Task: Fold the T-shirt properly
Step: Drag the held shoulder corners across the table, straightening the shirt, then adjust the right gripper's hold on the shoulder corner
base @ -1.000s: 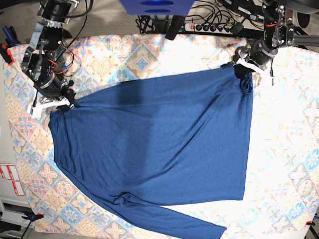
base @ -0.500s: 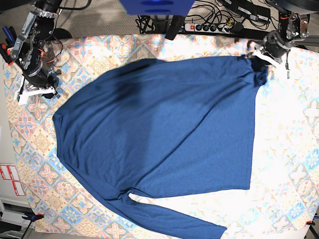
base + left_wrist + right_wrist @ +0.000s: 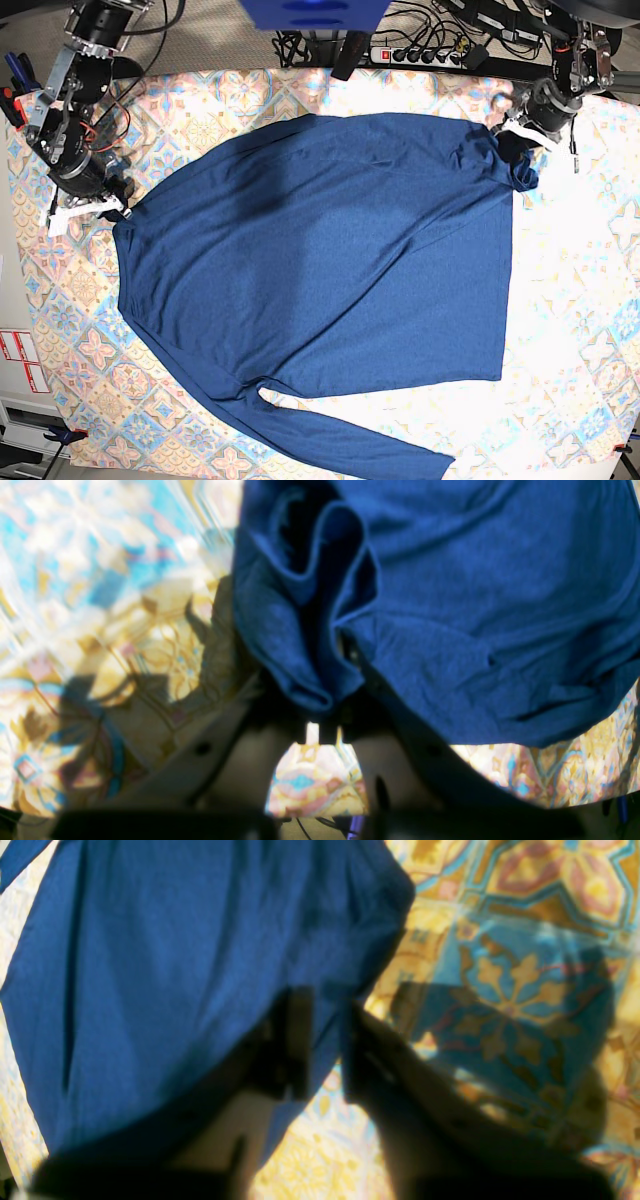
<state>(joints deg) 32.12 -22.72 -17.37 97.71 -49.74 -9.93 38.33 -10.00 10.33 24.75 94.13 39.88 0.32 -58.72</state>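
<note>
The dark blue T-shirt (image 3: 320, 270) lies spread over the patterned table, one long sleeve (image 3: 350, 445) trailing toward the front edge. At the far right corner my left gripper (image 3: 518, 135) is shut on a bunched fold of the T-shirt (image 3: 475, 605); in the left wrist view the left gripper (image 3: 320, 720) pinches that fold tightly. At the left side my right gripper (image 3: 105, 207) sits at the shirt's other corner. In the right wrist view the right gripper (image 3: 325, 1050) has its fingers parted, with the edge of the T-shirt (image 3: 175, 965) hanging loosely in the gap.
A patterned tablecloth (image 3: 580, 300) covers the table, bright with glare on the right. A power strip and cables (image 3: 420, 52) run along the back edge beside a blue mount (image 3: 315, 12). Red-and-white labels (image 3: 20, 360) sit past the left edge.
Both arms carried the shirt's corners toward the back, then lowered slightly, and the cloth flattened out. My right gripper's fingers have parted; the left stays clamped.
</note>
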